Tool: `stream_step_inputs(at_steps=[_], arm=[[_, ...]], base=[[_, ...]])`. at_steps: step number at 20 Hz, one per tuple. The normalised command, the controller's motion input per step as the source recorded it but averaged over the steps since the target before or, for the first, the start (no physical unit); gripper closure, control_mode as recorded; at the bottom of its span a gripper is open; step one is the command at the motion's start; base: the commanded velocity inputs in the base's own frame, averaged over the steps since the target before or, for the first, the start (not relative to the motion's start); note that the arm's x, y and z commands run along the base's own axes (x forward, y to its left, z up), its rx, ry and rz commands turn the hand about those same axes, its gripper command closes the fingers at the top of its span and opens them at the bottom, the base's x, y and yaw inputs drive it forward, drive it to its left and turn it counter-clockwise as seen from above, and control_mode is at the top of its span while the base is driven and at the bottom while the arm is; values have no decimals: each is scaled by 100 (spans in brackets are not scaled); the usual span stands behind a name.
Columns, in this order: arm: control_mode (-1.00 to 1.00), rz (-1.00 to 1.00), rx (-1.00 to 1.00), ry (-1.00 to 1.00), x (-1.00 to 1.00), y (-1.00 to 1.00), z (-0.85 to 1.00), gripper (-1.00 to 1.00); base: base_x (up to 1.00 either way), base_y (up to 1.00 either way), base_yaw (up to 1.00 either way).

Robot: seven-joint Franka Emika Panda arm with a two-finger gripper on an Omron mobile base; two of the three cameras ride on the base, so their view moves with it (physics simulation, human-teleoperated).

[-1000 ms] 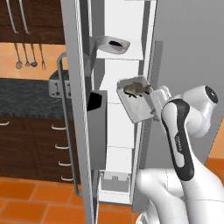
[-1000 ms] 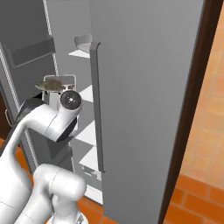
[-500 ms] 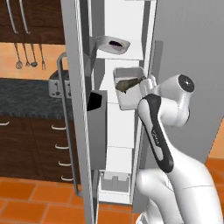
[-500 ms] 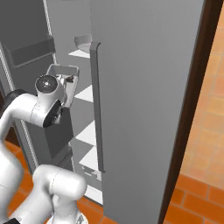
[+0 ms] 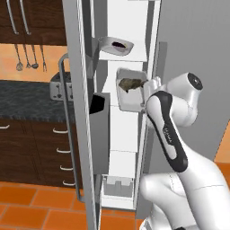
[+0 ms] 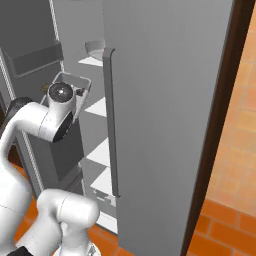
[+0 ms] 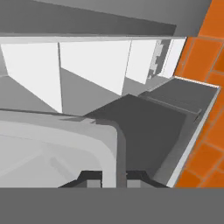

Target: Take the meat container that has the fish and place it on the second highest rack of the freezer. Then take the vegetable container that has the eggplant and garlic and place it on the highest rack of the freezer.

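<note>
Fish [image 5: 130, 84] tray [image 5: 130, 90] now deeper in freezer [image 5: 126, 134], rim in end effector [image 7: 114, 180].

- Containers: two — one with the fish [image 5: 130, 84], one on the highest rack [image 5: 122, 55] with the eggplant [image 5: 118, 44]
- Freezer [image 5: 127, 134]: one, door open
- Hanging utensils [image 5: 30, 56]: four
- Toaster [image 5: 57, 87]: one

Kitchen backdrop: dark wood cabinets, orange tile, grey appliance panels.
Left of the fridge, a dark speckled tabletop [image 5: 27, 101] sits on dark wood drawers [image 5: 42, 146] with pale bar handles, a toaster [image 5: 57, 86] on top. Utensils [image 5: 28, 49] hang against an orange wall [image 5: 31, 60], with upper cabinets [image 5: 36, 20] above. Orange tile floor [image 5: 40, 211], grey grout. Wide flat grey door [image 6: 165, 120] with vertical bar handle [image 6: 112, 120]; dark wood panel [image 6: 220, 115] and more orange tile [image 6: 237, 165] to its right.
</note>
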Motion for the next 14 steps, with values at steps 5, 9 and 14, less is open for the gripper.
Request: stream_step_inputs(at_steps=[5,9,14], arm=[[-100,0,1,13,65,0,-2,100],[-100,-16,2,1,60,0,0,100],[-100,-14,8,3,41,4,0,100]], base=[[0,0,0],[0,0,0],[0,0,0]])
